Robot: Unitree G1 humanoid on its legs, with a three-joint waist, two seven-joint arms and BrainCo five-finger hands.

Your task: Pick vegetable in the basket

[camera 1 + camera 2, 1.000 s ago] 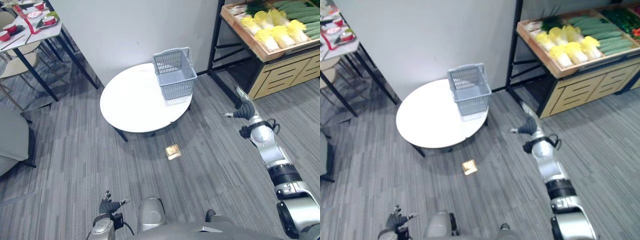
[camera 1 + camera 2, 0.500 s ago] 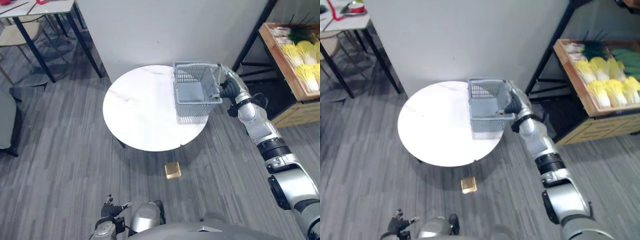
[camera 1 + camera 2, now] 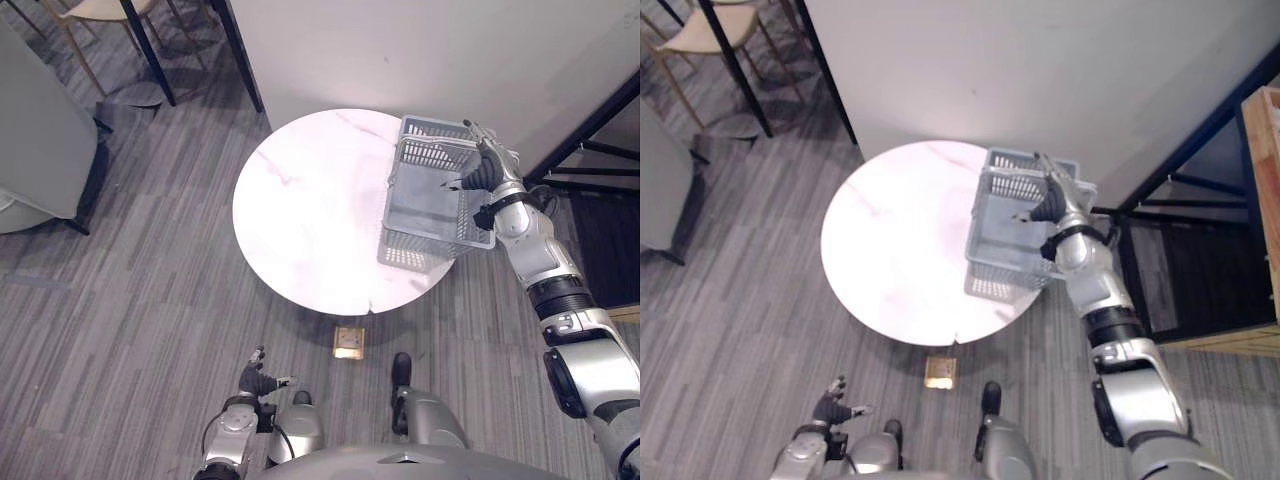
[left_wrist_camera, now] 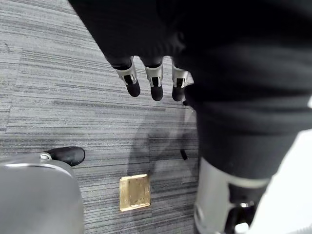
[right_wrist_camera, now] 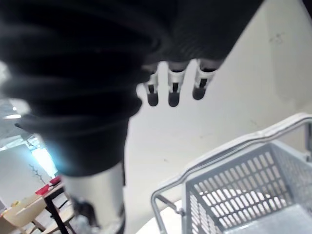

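R hand (image 3: 482, 170) hovers w/ fingers (image 5: 174, 83) straight, holding nothing. The empty grey basket (image 3: 430, 205) sits on the white tabletop (image 3: 310, 210), just below and ahead of them. L hand (image 3: 255, 380) hangs relaxed and empty, well apart from the basket, so R is nearer.

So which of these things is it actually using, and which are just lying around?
In the job: grey basket, on the round white table; right hand, open, over the basket's edge.
Just there: brass floor plate; tan chair; left hand, idle, low by the floor.
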